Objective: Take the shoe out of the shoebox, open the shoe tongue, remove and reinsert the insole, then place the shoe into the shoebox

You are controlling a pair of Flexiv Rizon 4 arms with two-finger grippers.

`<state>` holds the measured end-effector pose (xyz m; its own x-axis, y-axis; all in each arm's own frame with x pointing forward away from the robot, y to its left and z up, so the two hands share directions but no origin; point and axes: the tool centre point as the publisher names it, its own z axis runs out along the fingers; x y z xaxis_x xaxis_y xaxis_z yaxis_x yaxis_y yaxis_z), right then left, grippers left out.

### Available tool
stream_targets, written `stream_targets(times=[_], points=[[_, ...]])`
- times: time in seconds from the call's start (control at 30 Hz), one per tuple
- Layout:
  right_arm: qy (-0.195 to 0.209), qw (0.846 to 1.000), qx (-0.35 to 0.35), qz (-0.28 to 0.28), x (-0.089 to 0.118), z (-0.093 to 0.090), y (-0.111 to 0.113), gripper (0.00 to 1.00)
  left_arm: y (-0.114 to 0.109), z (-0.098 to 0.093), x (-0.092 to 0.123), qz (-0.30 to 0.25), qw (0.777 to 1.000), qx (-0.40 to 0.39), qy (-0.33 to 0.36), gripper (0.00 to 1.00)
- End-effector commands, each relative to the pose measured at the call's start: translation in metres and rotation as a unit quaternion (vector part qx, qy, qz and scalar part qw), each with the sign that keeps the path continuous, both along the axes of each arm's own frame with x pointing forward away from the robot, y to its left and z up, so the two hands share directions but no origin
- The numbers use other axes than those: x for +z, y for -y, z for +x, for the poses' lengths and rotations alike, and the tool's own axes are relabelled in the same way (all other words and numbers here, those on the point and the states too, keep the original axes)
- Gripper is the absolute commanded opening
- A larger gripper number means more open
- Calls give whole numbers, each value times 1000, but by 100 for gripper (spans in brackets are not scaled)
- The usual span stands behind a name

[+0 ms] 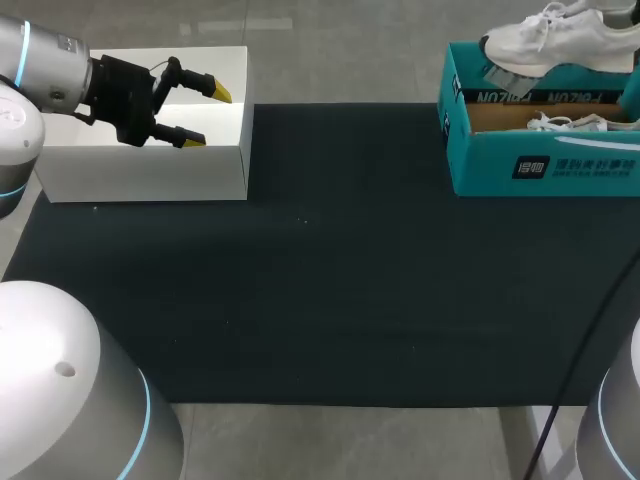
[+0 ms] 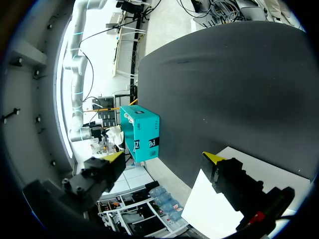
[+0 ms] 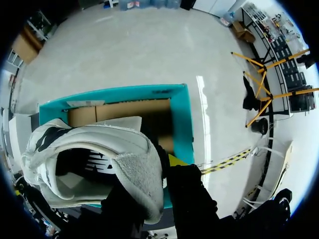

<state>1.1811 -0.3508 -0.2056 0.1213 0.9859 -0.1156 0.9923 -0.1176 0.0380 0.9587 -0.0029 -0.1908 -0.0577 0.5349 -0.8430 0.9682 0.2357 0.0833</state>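
- Right gripper (image 3: 158,172) is clamping the heel end of a white shoe (image 3: 99,154). The heel is sitting between the fingers, with only one yellow tip showing beside it.
- In the right wrist view the shoe's opening is facing the camera, with the dark lining and pale insole area showing inside.
- From the head view, the shoe (image 1: 560,40) is hanging in the air over the far side of the teal shoebox (image 1: 530,165), sole turned downward toward the box. Whether it is brushing the far rim, I cannot tell.
- Under the held shoe, the shoebox (image 3: 182,124) is standing open, its brown cardboard interior showing.
- A second white shoe (image 1: 575,123) is lying inside the shoebox, its laces showing above the near wall.
- The shoebox is sitting at the far right corner of the dark worktop (image 1: 330,260).
- Left gripper (image 1: 205,115) is hovering over a white box (image 1: 150,170) at the far left corner, fingers spread wide and holding nothing.
- In the left wrist view the left gripper (image 2: 164,157) is pointing across the worktop, with the shoebox (image 2: 142,132) well apart from it, ahead of the fingers.
- A black cable (image 1: 590,330) is crossing the near right corner.
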Motion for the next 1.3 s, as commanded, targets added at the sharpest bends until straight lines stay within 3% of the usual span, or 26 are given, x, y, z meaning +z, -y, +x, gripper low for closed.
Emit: stream_targets(times=[0.03,0.23,0.4,0.53,0.97,1.3], points=[[-55,998,-6,9,3,7,3,0,0,0,0,1,1000,0,0,100],[-55,998,-6,9,3,7,3,0,0,0,0,1,1000,0,0,100],[-18,999,-37,19,-25,17,4,0,0,0,0,1,1000,0,0,100],[-27,999,-42,17,-40,19,5,0,0,0,0,1,1000,0,0,100],[-40,998,-41,2,-60,16,11,0,0,0,0,1,1000,0,0,100],[-42,998,-46,-2,-79,25,17,0,0,0,0,1,1000,0,0,100]])
